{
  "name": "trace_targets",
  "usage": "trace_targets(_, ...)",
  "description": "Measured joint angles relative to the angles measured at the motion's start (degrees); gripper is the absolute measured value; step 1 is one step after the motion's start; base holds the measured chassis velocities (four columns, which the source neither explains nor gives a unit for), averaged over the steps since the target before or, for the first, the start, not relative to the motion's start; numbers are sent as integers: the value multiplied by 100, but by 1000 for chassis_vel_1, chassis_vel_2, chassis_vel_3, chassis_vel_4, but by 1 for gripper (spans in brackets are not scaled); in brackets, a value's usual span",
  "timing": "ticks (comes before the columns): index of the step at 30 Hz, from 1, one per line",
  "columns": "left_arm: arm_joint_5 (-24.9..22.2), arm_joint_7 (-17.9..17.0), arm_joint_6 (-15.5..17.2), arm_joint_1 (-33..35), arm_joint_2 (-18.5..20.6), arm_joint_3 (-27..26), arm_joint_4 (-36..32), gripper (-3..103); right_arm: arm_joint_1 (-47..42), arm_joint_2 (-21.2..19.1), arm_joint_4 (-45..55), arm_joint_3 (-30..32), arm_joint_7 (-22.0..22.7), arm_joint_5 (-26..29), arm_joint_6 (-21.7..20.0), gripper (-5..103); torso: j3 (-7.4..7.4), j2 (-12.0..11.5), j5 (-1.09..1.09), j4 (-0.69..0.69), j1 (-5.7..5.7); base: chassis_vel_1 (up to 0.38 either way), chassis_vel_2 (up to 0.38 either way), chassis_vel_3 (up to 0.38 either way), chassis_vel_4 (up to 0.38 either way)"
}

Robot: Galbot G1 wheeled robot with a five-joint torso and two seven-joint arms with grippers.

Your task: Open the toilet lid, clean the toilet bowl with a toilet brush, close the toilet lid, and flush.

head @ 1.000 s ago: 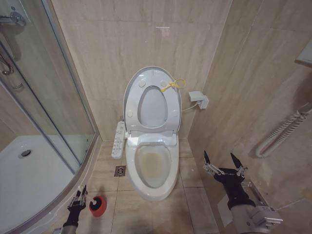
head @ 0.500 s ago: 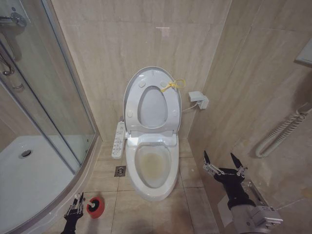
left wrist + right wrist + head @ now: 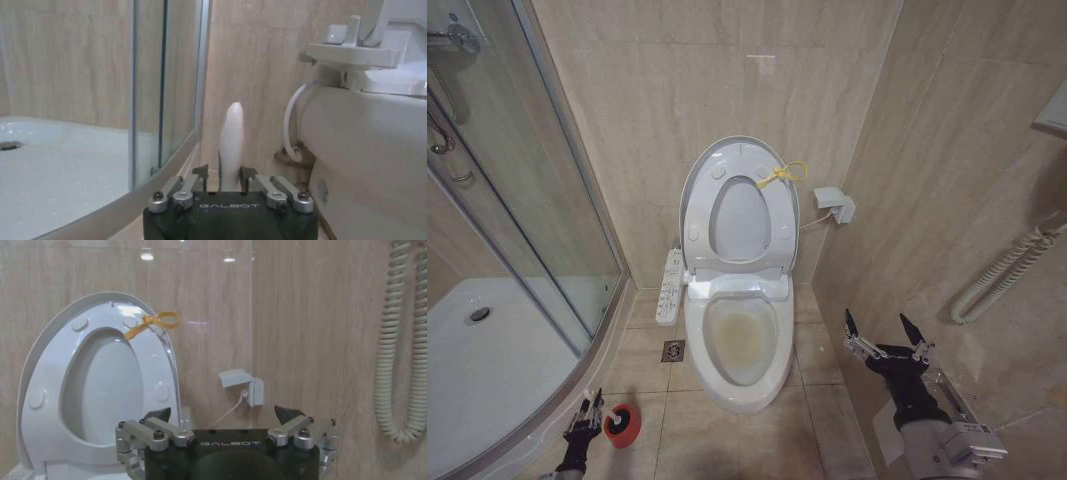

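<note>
Reaching low beside the red holder cup point(image 3: 620, 424), the left gripper point(image 3: 585, 416) has hold of the toilet brush point(image 3: 231, 145). In the left wrist view the white stick handle stands upright in the gap between the two jaws, which are closed on either side of it; still gripping the handle, in my judgement, and just starting to open. The bristle head is hidden, presumably seated in the cup.

The right gripper point(image 3: 887, 335) hangs off to the right side of the toilet bowl point(image 3: 739, 343), well apart from it, jaws spread wide and holding nothing. It appears parked clear of the working area.

The toilet lid point(image 3: 695, 190) is already raised and leans against the rear wall, the ring seat point(image 3: 740, 219) up with it, so the stained basin lies exposed for brushing. The yellow cord loop point(image 3: 784, 176) at the lid rim sits ahead of and above the right jaws, probably fitted as a pull for opening and closing.

Legible writing: "GALBOT" is printed on each gripper body, just behind the jaws, in both wrist views. The control panel point(image 3: 670, 286) beside the bowl carries buttons whose markings cannot be read.
</note>
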Motion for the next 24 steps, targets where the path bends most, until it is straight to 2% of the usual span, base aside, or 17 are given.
trace_targets(5, 82, -202, -2, 125, 8, -65, -160, 28, 0, 0, 0, 0, 0, 0, 0, 100, 0, 0, 2, -2, 0, 0, 0, 0, 0)
trace_targets(6, 121, -256, -3, 160, 15, -94, -241, 56, 0, 0, 0, 0, 0, 0, 0, 100, 0, 0, 4, -2, 0, 0, 0, 0, 0)
trace_targets(9, 211, -386, -3, 294, 35, -163, -505, 56, 0, 0, 0, 0, 0, 0, 0, 100, 0, 0, 5, -3, 0, 0, 0, 0, 0)
trace_targets(12, 423, -865, 184, 713, 48, -352, -1437, 56, 0, 1, 0, 0, 0, 0, 0, 100, 0, 0, 4, 1, 0, 0, 0, 0, 0)
trace_targets(13, 423, -865, 184, 713, 48, -352, -1437, 56, 0, 1, 0, 0, 0, 0, 0, 100, 0, 0, 4, 1, 0, 0, 0, 0, 0)
trace_targets(14, 556, -1087, 317, 853, 43, -436, -1854, 83, 0, 0, 0, 0, 0, 0, 0, 100, -1, 0, 5, -1, 0, 0, 0, 0, 0)
trace_targets(16, 1129, -1865, 760, 1170, 22, -633, -2863, 83, 0, 0, 0, 0, 0, 0, 0, 100, -2, 0, 7, -4, -1, 0, 0, 0, 0)
trace_targets(17, 1129, -1865, 760, 1170, 22, -633, -2863, 83, 0, 0, 0, 0, 0, 0, 0, 100, -2, 0, 7, -4, -1, 0, 0, 0, 0)
trace_targets(19, 1346, -2330, 1332, 1490, 22, -792, -4019, 83, 0, 0, 0, 0, 0, 0, 0, 100, -1, 0, 7, -3, -1, 0, 0, 0, 0)
trace_targets(20, 1346, -2330, 1332, 1490, 22, -792, -4019, 83, 0, 0, 0, 0, 0, 0, 0, 100, -1, 0, 7, -3, -1, 0, 0, 0, 0)
trace_targets(21, 1359, -2448, 1549, 1604, 38, -835, -4464, 99, 0, -1, 0, 0, 0, 1, 0, 100, -2, 1, 10, -3, -1, 0, 0, 0, 0)
trace_targets(24, 1321, -2692, 2342, 1988, 115, -875, -5901, 99, 0, 1, 0, 0, 0, 0, 0, 100, -1, 0, 5, -3, -1, 0, 0, 0, 0)
